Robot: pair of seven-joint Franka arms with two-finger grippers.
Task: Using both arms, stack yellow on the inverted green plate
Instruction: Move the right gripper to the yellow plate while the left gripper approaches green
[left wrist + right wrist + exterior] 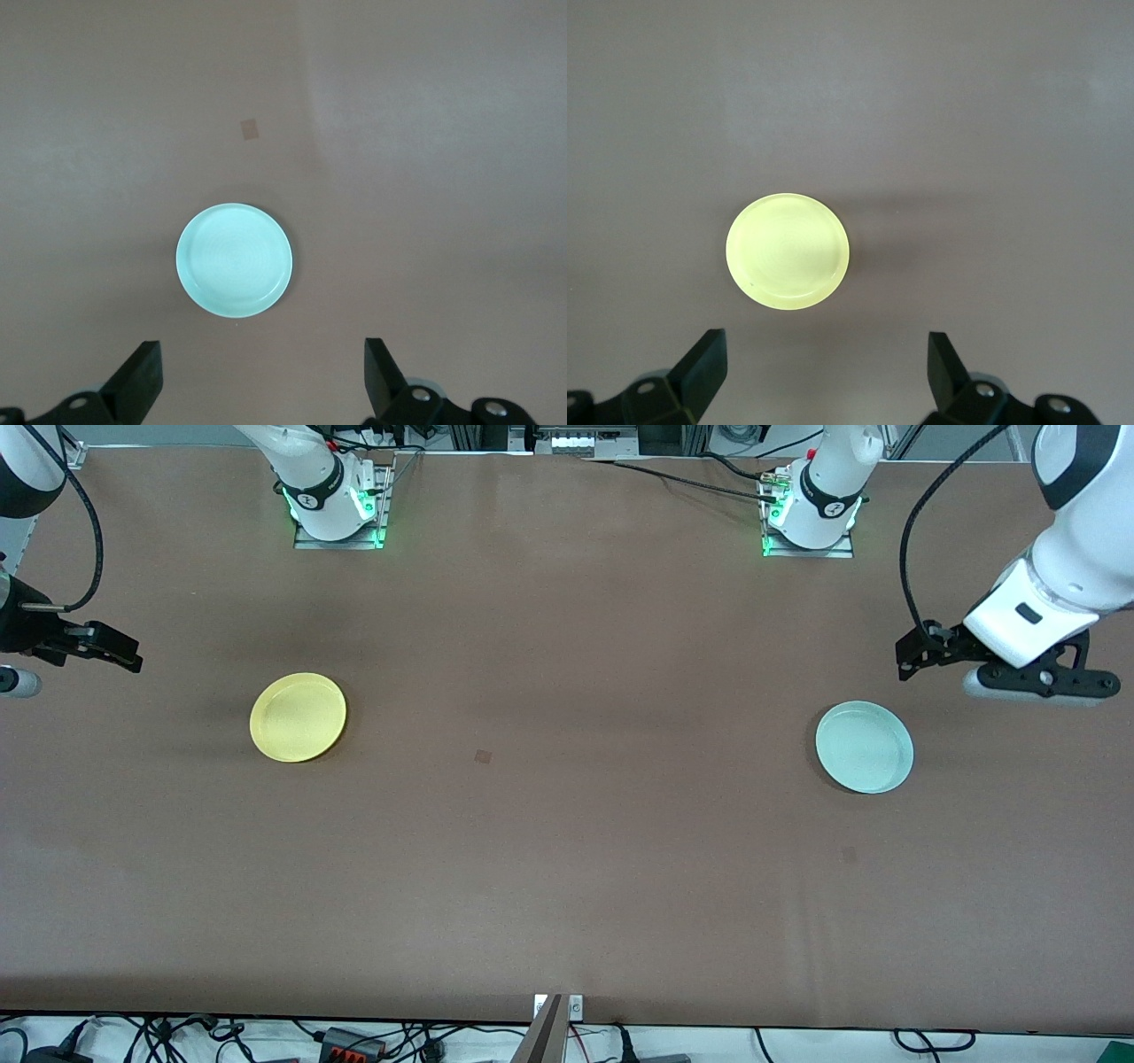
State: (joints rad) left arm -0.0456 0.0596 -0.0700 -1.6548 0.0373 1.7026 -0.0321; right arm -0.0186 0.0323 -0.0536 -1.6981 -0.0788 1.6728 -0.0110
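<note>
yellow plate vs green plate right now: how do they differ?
Colour: the yellow plate is plain yellow, the green plate pale mint. Place: the yellow plate lies toward the right arm's end of the table, the green plate toward the left arm's end and a little nearer the front camera. Viewer: the open right gripper hangs above the yellow plate, the open left gripper above the green plate. Shared: round, shallow, similar width, flat, untouched.

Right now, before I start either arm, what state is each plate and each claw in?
yellow plate: lying flat on the table toward the right arm's end, rim up, untouched.
green plate: lying flat toward the left arm's end, hollow side up, not yet inverted, untouched.
left claw: open, empty, up above the table beside the green plate.
right claw: open, empty, up above the table beside the yellow plate.
</note>
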